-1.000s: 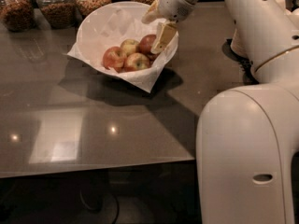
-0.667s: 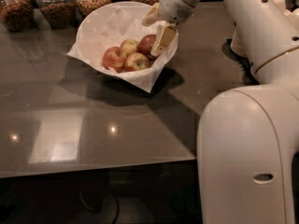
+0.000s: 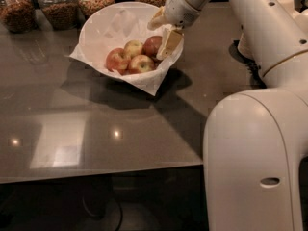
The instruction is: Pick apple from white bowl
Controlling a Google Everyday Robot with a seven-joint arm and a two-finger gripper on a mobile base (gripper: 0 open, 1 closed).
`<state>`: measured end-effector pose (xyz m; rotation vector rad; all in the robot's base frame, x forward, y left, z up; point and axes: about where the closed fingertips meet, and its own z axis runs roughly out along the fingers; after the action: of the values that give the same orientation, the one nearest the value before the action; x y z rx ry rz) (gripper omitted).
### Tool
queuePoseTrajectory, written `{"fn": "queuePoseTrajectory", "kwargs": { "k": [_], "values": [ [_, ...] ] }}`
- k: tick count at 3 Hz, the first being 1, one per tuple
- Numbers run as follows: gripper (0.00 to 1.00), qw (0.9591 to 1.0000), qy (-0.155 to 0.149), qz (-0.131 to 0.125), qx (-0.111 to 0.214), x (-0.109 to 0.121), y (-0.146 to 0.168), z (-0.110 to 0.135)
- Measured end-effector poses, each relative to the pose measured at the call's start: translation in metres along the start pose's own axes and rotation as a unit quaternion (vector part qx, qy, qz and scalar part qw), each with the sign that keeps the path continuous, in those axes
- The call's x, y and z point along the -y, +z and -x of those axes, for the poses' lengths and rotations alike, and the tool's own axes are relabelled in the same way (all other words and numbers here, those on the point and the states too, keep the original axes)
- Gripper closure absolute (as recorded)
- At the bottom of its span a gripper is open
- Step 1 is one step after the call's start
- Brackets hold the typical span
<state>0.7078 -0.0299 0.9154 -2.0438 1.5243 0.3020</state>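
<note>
We are hanging our two-finger gripper over the right side of the large round white paper-lined bowl, fingers apart, gripping nothing. The big golden-tan, red-blushed apple is lying inside, so we are judging grasp and lift not yet done.
</note>
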Motion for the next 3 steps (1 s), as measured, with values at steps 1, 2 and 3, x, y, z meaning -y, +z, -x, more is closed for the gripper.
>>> {"fn": "queuePoseTrajectory", "kwargs": {
  "k": [1, 2, 3],
  "values": [
    [0.29, 1.0, 0.007, 0.007, -0.001, -0.0014, 0.0076, -0.0102],
    [0.29, 0.9999, 0.009, 0.01, 0.0, -0.0022, 0.0118, -0.0148],
    [0.31, 0.9998, 0.012, 0.014, 0.001, -0.0029, 0.0159, -0.0183]
  ]
}}
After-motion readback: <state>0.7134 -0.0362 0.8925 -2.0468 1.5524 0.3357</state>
